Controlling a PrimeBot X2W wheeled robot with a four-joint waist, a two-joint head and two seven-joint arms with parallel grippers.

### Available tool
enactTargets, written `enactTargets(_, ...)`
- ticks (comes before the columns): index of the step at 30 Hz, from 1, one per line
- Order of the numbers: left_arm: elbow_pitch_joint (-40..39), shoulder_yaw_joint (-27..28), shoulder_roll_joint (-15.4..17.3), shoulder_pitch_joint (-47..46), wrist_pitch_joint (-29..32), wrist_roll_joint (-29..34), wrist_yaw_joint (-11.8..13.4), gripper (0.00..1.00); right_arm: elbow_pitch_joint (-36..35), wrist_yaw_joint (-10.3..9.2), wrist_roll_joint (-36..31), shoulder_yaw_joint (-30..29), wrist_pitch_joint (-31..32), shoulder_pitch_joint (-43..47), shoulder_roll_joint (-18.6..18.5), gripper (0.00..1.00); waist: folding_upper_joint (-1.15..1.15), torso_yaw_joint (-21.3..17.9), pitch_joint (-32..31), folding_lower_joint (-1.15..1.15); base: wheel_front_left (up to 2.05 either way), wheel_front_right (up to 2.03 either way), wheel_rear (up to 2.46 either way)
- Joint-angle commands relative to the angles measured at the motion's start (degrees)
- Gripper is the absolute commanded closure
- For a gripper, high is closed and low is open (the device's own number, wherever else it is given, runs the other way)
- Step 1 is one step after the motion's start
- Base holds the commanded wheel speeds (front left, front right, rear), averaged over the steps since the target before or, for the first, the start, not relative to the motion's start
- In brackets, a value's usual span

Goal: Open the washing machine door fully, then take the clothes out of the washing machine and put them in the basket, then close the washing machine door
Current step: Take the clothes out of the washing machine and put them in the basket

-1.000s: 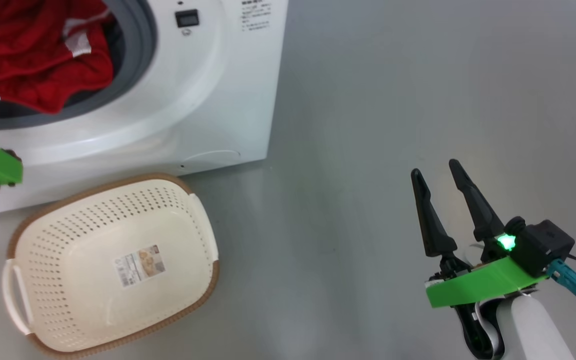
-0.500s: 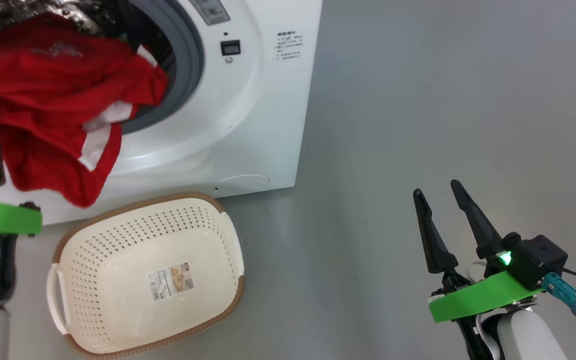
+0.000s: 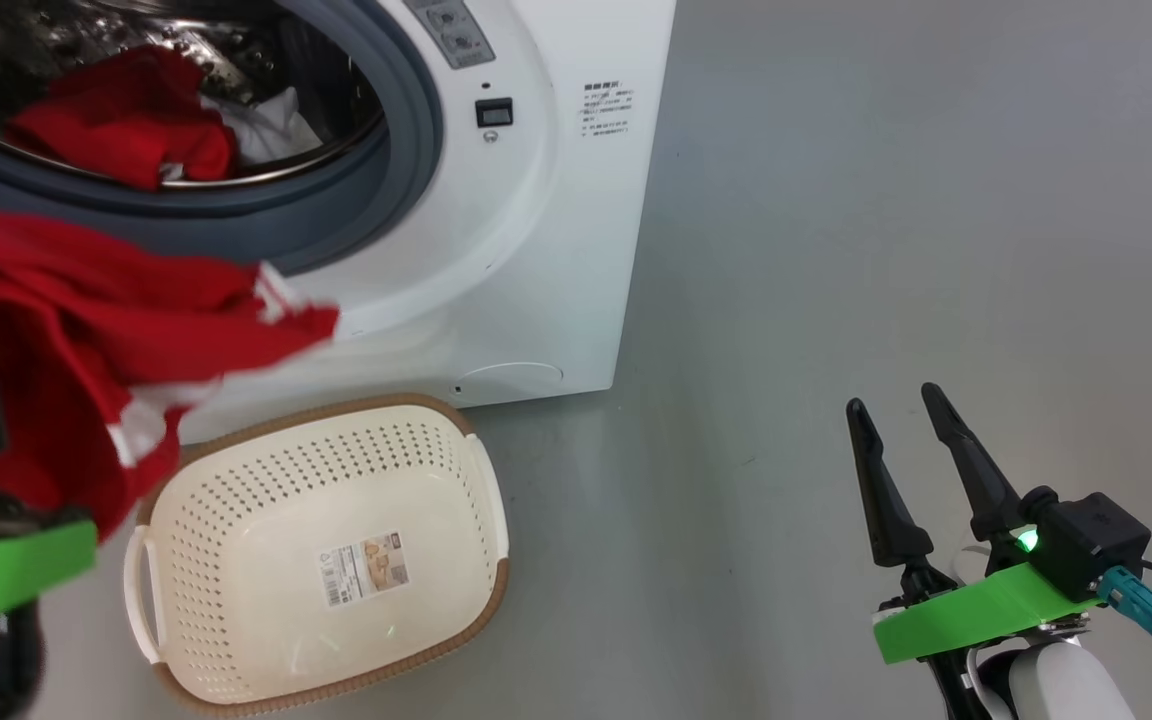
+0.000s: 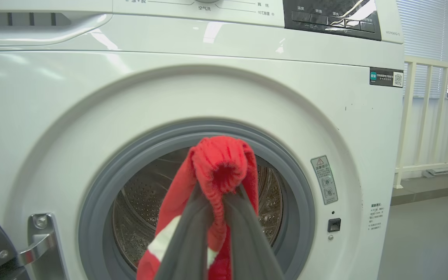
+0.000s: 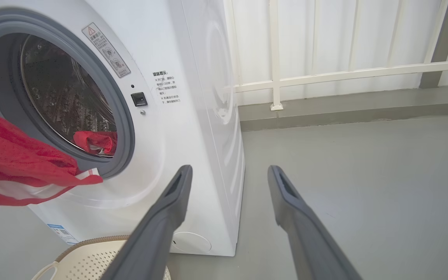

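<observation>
Out of the drum comes the red garment (image 3: pixel 86 330): a second ago it lay bunched in the mouth of the washing machine (image 3: pixel 556 250), and now it hangs free in front of the grey gasket (image 3: pixel 406 150), over the left end of the basket (image 3: pixel 236 480). The robot's head has tipped up as well, so the whole scene sits lower in its view.

The left gripper (image 4: pixel 220 194) has its fingers pressed together on a bunched fold of the red cloth. The garment drapes down from that pinch, and one white-trimmed corner trails out to the right, toward the machine. Its lowest folds hang just above the basket's left rim.

The basket stands on the floor in front of the machine and is still bare, with only its label showing on the bottom. Its long axis runs handle to handle, roughly across the robot. From the held cloth, the basket's open middle lies down and to the right, so I judge the left arm needs only a short carry rightward before letting go.

More clothes (image 3: pixel 126 140), red and white, lie in the drum behind the basket. The right gripper (image 3: pixel 893 398) waits well to the basket's right, fingers spread and empty.
</observation>
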Motion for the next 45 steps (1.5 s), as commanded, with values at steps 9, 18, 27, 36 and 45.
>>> enactTargets(9,2.87,-1.27,-1.75,5.61,-0.29,-0.91,-0.17,1.00,-1.99,0.09,-0.73,1.26,-0.27,-0.94,0.22,0.00,0.00,0.49,2.39,0.00,0.00,0.00,0.00)
enactTargets(18,17.06,-5.20,-1.66,3.36,-0.29,-1.35,-0.17,1.00,-2.59,0.09,-0.67,2.12,-0.27,-3.16,0.24,0.00,0.00,-0.04,6.64,0.00,0.00,0.00,0.00)
enactTargets(27,29.71,-10.89,0.31,-4.02,-0.29,-0.27,-0.17,1.00,-4.00,0.09,0.23,2.51,-0.27,-5.52,0.24,0.00,0.00,-1.10,13.10,0.00,0.00,0.00,0.00)
enactTargets(36,44.26,-15.46,1.77,-13.48,-0.29,-2.64,-0.17,1.00,-5.39,0.09,1.69,3.51,-0.27,-8.68,0.24,0.00,0.00,-2.48,20.23,0.00,0.00,0.00,0.00)
enactTargets(45,54.37,-21.85,4.31,-19.03,-0.29,-4.31,-0.17,1.00,-6.52,0.09,3.32,4.77,-0.27,-11.20,0.25,0.00,0.00,-4.60,25.42,0.00,0.00,0.00,0.00)
